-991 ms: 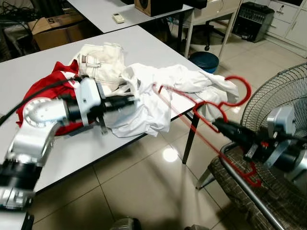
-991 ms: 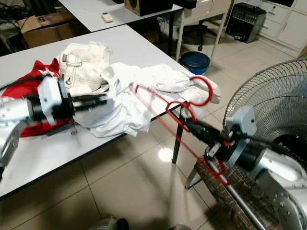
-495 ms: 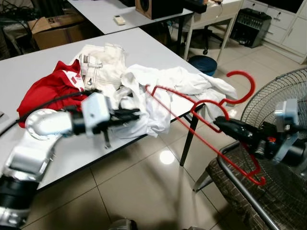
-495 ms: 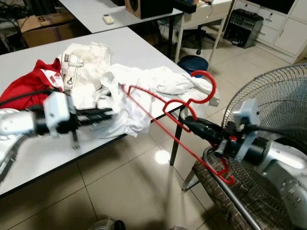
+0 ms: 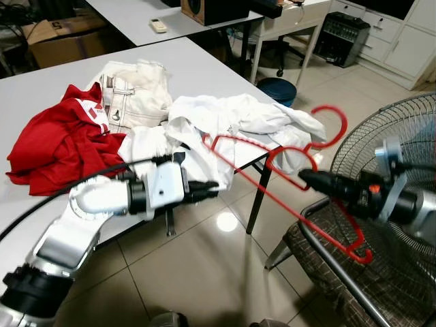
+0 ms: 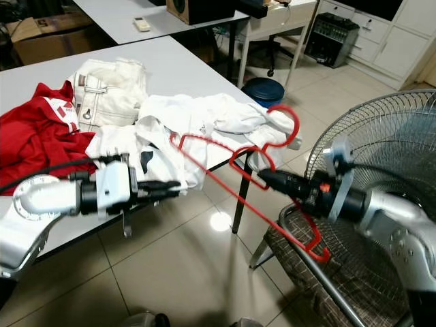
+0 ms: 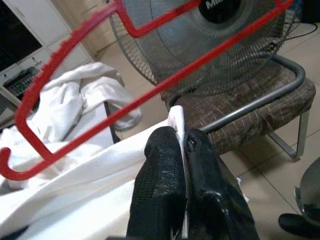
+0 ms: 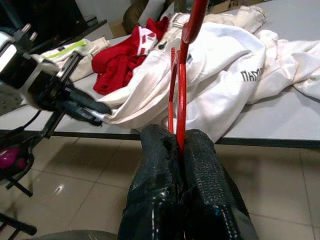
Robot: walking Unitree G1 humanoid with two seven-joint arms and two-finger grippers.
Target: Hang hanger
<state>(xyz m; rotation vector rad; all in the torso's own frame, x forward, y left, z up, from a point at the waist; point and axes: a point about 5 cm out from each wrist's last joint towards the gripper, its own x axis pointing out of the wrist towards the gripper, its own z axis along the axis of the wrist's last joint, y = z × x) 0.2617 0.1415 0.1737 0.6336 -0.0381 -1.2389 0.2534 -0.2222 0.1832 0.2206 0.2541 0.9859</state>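
A red wire hanger (image 5: 262, 184) hangs in the air off the table's corner, and my right gripper (image 5: 303, 178) is shut on it just below its hook. Its long bar (image 7: 150, 95) slants across the left wrist view in front of the fan. A white shirt (image 5: 225, 119) lies crumpled on the white table (image 5: 204, 68). My left gripper (image 5: 214, 185) is shut on a hem of that shirt (image 7: 176, 112), held just off the table's front edge, a short way left of the hanger's low end.
A red garment (image 5: 54, 143) and a cream garment (image 5: 136, 92) lie further back on the table. A big standing fan (image 5: 402, 136) and a brown-seated metal chair (image 5: 327, 272) are at the right. A blue bin (image 5: 277, 88) stands behind the table corner.
My left gripper has drawn the shirt's hem forward and right, off the table edge toward the hanger. My right gripper still holds the hanger. The camera has shifted.
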